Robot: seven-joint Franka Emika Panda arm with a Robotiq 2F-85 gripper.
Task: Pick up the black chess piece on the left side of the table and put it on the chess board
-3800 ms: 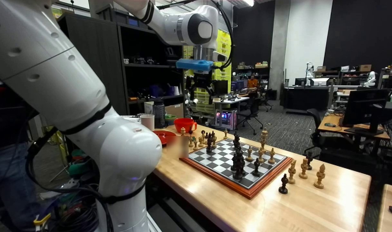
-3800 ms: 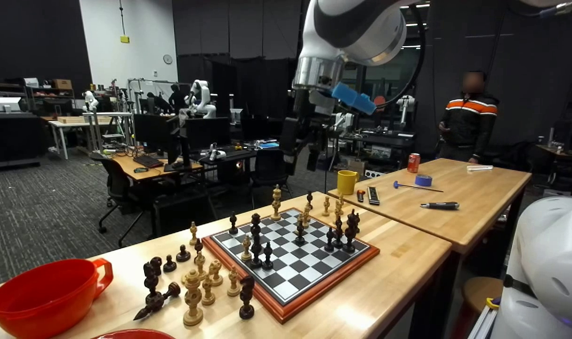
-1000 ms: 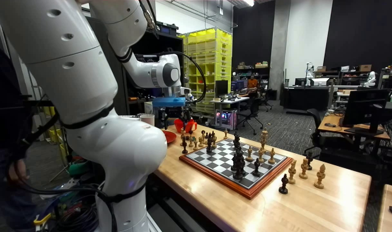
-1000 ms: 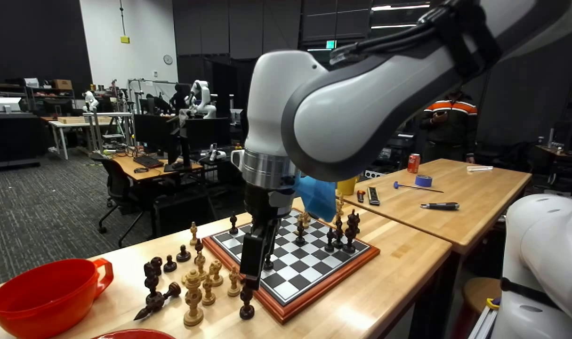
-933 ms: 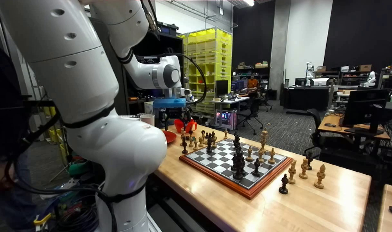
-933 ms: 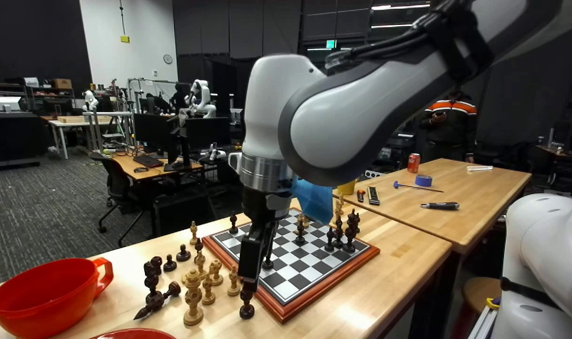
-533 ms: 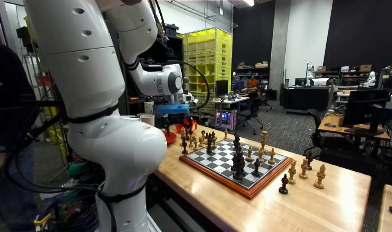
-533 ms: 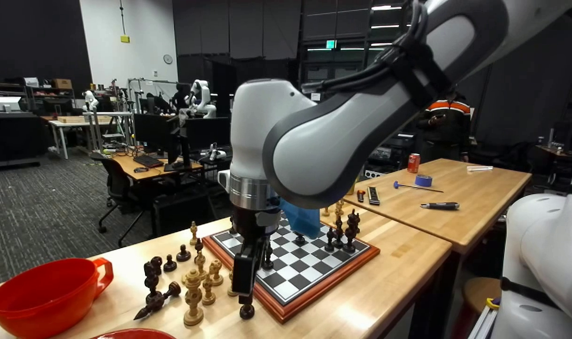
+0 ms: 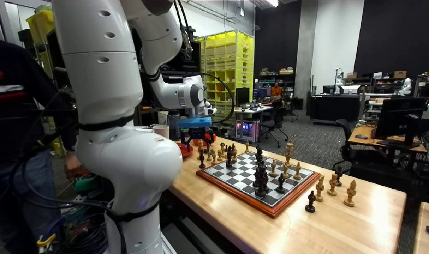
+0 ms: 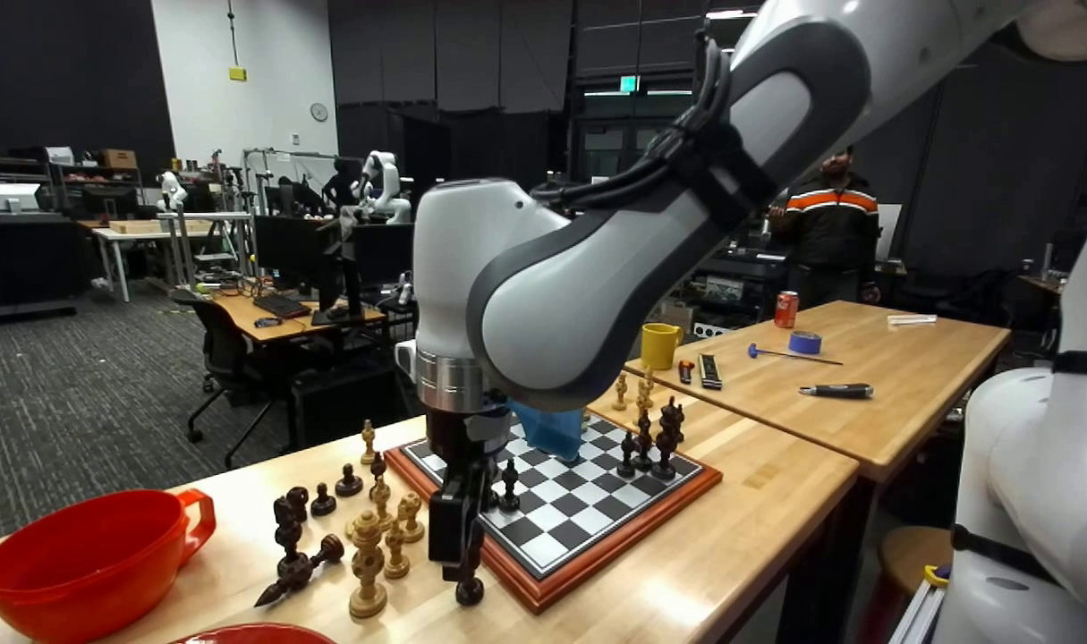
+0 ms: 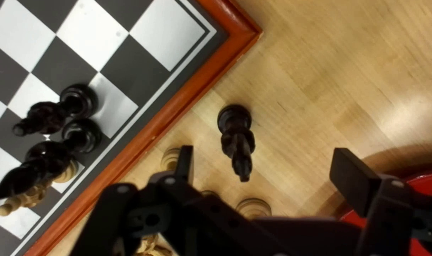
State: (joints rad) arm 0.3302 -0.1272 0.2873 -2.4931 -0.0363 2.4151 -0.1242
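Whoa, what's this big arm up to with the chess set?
A robot arm seems about to pick up a black chess piece. Its hand is open, the piece showing between its spread fingers with a gap on both sides. The piece stands upright on the table beside the chess board, not on it yet.

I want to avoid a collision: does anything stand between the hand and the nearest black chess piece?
In the wrist view, nothing visible stands between the open hand and the black chess piece; a pale piece, partly hidden, shows beside one finger.
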